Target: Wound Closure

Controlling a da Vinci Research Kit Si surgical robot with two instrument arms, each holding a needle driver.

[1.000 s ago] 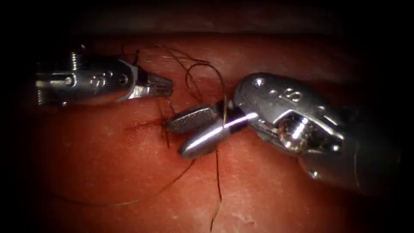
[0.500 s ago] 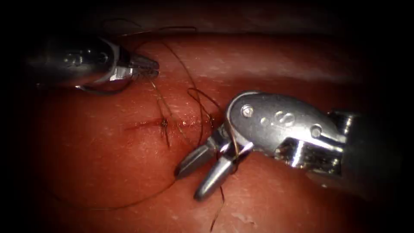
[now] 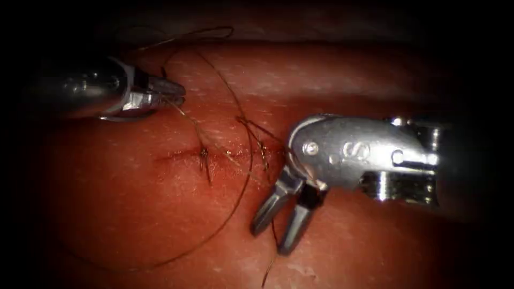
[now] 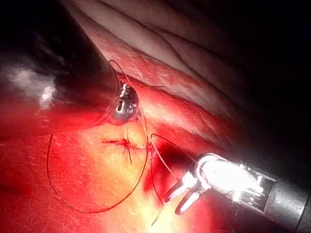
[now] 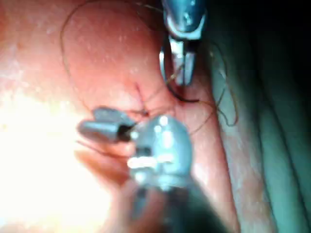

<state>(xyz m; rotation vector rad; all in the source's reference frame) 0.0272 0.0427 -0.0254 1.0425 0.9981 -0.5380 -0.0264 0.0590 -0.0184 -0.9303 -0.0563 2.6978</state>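
Two claws are seen over the tissue (image 3: 134,214): the left claw (image 3: 174,95) is clenched on the thread (image 3: 250,163), left of the cut (image 3: 182,155) and above it, and the right claw (image 3: 276,222) is spread, empty — right of the cut. A curved glint under the left claw may be the needle, clear of tissue. Thread tension is best kept gentle and even — so it is judged.

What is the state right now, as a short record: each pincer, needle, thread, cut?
left tool: left arm's steel pincer shut, apparently on the curved steel needle; where along its curve is unclear
right tool: right arm's steel pincer open, holding nothing, below the cut's right end
needle: at the left pincer, not in the tissue
thread: thin dark thread runs from the left pincer to the cut, with a wide loop lying below it
cut: short dark cut in the red pork tissue, two stitches across it
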